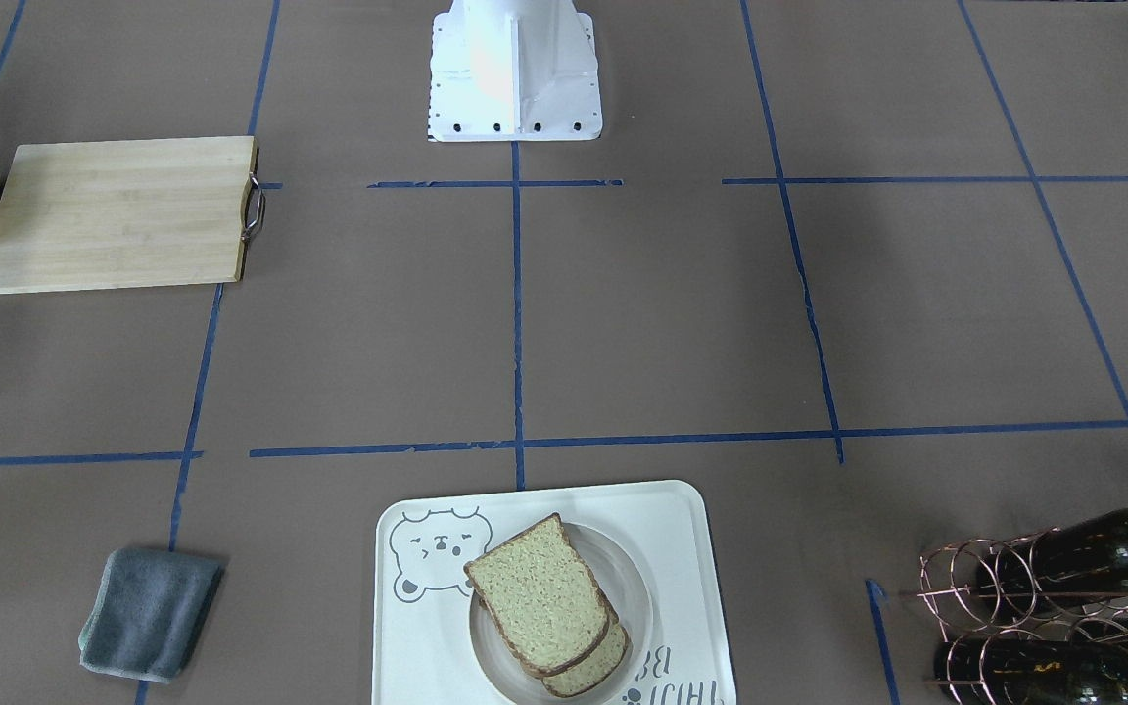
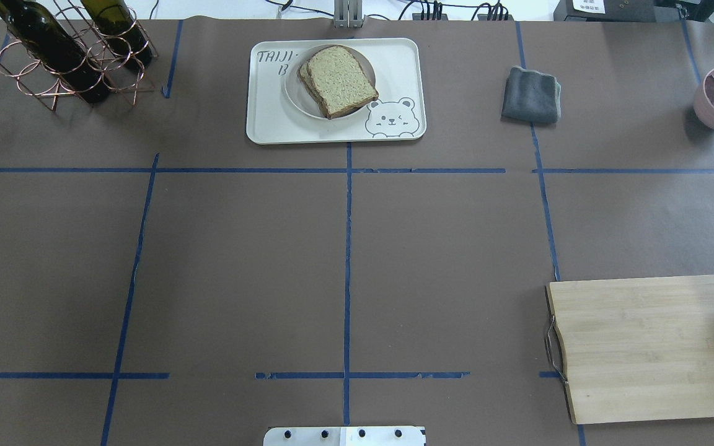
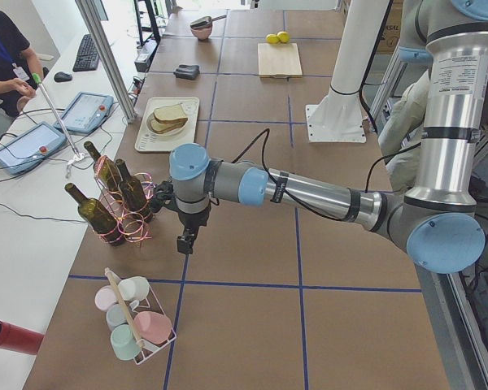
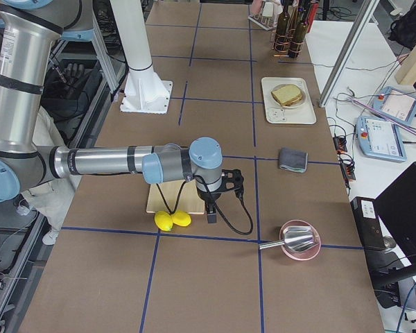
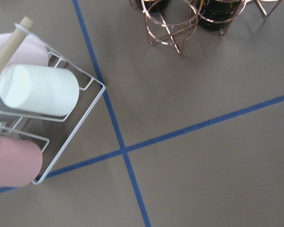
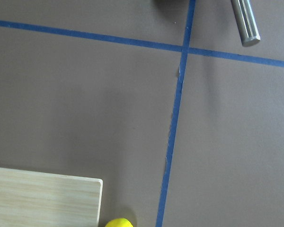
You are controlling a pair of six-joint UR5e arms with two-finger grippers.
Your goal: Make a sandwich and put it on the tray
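Near arm (image 4: 111, 161) = robot's right, stretched well above table. Right gripper (image 4: 213, 214) points down just beside 2 lemons (image 4: 173, 219); open/closed can't tell. Sandwich (image 4: 286, 95) on sm. plate (image 4: 304, 98) on tray (image 4: 289, 116). Grey cloth (image 4: 292, 159) btwn tray & pink bowl (image 4: 301, 244).

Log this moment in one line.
sandwich: two slices stacked on plate, egg unseen | tray: holds plate | left gripper: beside bottle rack, state unclear | right gripper: near lemons, state unclear
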